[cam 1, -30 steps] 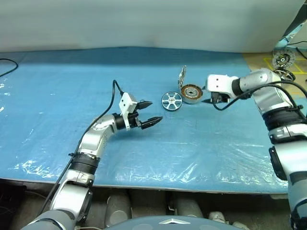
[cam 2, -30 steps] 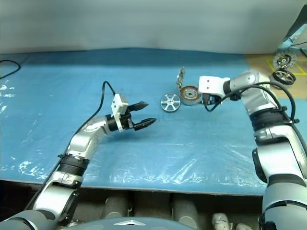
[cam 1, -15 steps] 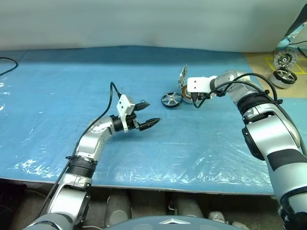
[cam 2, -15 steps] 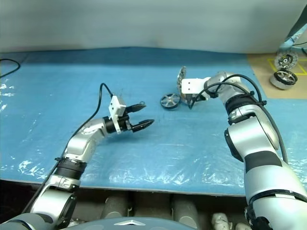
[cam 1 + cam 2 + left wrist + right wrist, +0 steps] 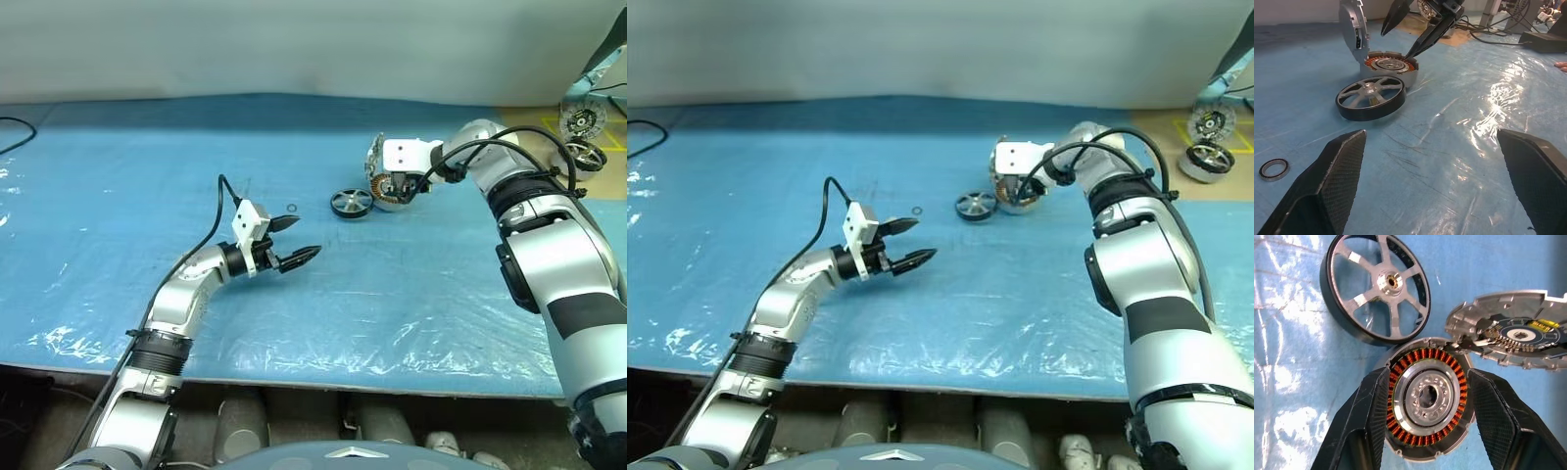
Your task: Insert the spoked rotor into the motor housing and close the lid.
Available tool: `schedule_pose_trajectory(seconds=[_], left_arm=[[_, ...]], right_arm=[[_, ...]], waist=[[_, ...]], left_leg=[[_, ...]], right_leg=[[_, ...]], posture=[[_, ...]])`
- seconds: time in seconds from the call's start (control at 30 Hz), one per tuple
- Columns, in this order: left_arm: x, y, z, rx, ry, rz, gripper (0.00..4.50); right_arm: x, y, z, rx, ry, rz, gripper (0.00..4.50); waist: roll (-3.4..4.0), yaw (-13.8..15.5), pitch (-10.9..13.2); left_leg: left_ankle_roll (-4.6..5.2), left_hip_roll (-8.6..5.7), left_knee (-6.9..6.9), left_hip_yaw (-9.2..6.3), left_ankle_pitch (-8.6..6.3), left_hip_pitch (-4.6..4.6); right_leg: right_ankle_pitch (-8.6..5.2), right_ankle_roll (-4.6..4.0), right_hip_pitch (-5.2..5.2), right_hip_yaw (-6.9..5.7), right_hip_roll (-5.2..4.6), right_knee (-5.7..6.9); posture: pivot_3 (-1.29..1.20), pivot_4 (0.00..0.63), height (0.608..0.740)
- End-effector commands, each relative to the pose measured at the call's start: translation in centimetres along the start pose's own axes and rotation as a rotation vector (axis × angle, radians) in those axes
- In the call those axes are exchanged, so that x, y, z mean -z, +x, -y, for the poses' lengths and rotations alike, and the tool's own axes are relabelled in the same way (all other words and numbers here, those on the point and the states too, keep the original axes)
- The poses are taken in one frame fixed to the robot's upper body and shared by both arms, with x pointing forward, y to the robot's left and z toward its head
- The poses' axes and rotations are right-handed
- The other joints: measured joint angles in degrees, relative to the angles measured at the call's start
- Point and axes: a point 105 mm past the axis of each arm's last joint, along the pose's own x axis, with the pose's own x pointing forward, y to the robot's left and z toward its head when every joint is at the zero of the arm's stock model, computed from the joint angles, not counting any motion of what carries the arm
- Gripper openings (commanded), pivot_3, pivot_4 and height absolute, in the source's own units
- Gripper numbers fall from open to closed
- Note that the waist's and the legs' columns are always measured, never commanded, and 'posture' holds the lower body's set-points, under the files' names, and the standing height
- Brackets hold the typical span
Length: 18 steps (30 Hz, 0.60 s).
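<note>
While the right gripper (image 5: 1420, 431) is hanging over the housing (image 5: 1427, 396), I am seeing its two black fingers (image 5: 1369, 421) straddling the can, one on each side of the copper ring. In the right wrist view they are sitting just beside the wall, and I cannot tell whether they are actually pressing on it, so I am not calling it a grip. In the left wrist view the same fingers are pointing down at the housing, one tip at its rim.

The housing is sitting on the blue sheet (image 5: 411, 284) with its windings facing up and its hub bare. Its lid (image 5: 1518, 340) is standing open, hinged at the far edge and tilted back, showing a dark board inside.

The rotor (image 5: 351, 203) is lying on the sheet just beside the housing, on the side nearer my left arm. In the left wrist view it is looking slightly tilted, its far edge at the housing wall; I cannot tell if they are touching.

The left gripper (image 5: 295, 242) is hovering well apart from both parts, fingers spread wide and holding nothing. A small dark ring (image 5: 1274, 169) is lying on the sheet near it.

At the far right, a similar motor is sitting on a brown board (image 5: 519, 122).
</note>
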Motion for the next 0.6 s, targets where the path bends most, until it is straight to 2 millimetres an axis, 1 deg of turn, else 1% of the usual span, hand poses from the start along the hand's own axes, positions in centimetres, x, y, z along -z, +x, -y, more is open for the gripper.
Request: schedule_pose_trajectory(seconds=[0.03, 0.23, 0.43, 0.6], left_arm=[[-1.4, 0.2, -0.1, 0.010, 0.040, 0.037, 4.50], [-1.3, 0.6, 0.0, 0.019, 0.038, 0.038, 4.50], [-1.3, 0.3, -0.3, 0.010, 0.040, 0.035, 4.50], [-1.2, 0.4, 0.0, 0.010, 0.038, 0.037, 4.50]], right_arm=[[0.3, -0.9, 0.3, -0.001, -0.024, -0.019, 2.62], [1.9, 0.2, -0.6, 0.005, 0.008, -0.088, 2.62], [1.9, 0.6, -0.7, 0.006, 0.006, -0.098, 2.62], [2.1, 1.1, -0.6, 0.038, 0.022, -0.122, 2.62]], waist=[[0.00, 0.00, 0.00], [0.00, 0.01, 0.00], [0.00, -0.15, 0.00], [0.00, -0.07, 0.00]], left_leg=[[0.00, 0.00, 0.00, 0.00, 0.00, 0.00], [0.00, -0.01, 0.00, 0.00, 0.00, 0.00], [0.00, -0.01, 0.00, 0.00, 0.00, 0.01], [0.00, -0.01, 0.01, 0.00, 0.00, 0.01]], right_leg=[[0.00, 0.00, 0.00, 0.00, 0.00, 0.00], [0.00, 0.00, 0.00, 0.00, 0.01, 0.00], [0.00, 0.00, -0.01, 0.00, 0.03, 0.00], [0.00, 0.00, -0.01, 0.00, 0.02, 0.02]], posture=[[0.00, 0.150, 0.740], [0.00, 0.150, 0.740], [0.00, 0.150, 0.740], [0.00, 0.150, 0.740]])
